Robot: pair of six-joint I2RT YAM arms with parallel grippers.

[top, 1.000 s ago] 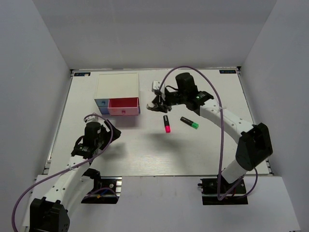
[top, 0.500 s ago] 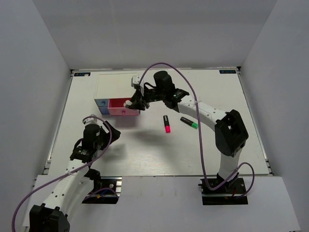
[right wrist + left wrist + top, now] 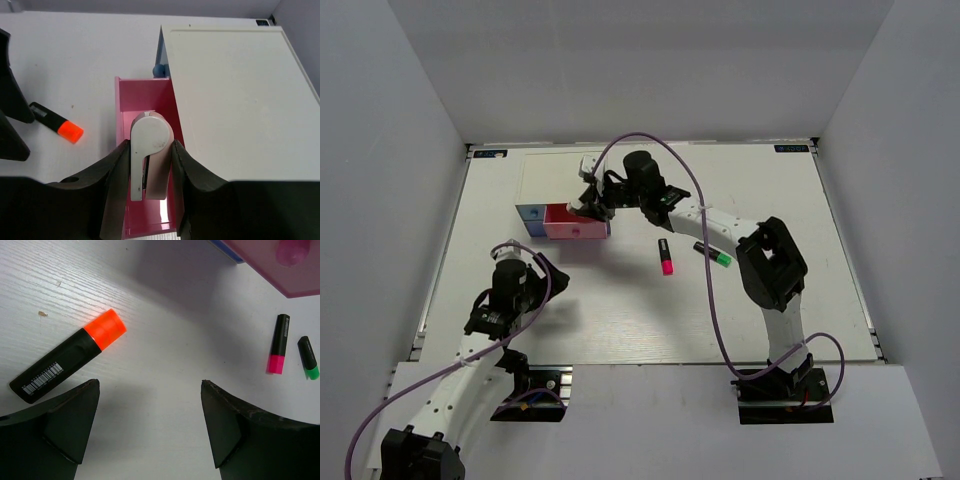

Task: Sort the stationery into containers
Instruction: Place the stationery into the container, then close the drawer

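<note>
My right gripper (image 3: 148, 162) is shut on a pink-white correction tape dispenser and holds it over the open pink drawer (image 3: 134, 95) of the white-topped box (image 3: 235, 100). In the top view it (image 3: 588, 203) hangs over that drawer (image 3: 576, 228). My left gripper (image 3: 150, 425) is open and empty above the table, with the orange-capped highlighter (image 3: 70, 362) just beyond its left finger. The pink-capped highlighter (image 3: 666, 256) and the green-capped one (image 3: 713, 254) lie right of the box. No erasers are in view.
The light blue drawer (image 3: 530, 213) is shut, its knob (image 3: 159, 70) beside the pink drawer. The pink drawer's knob (image 3: 292, 250) faces my left gripper. The orange highlighter (image 3: 57, 123) lies left of the drawer. Grey walls enclose the table.
My right arm has swung left from beside the box to over the open pink drawer, carrying the correction tape dispenser. The left arm has barely moved.
</note>
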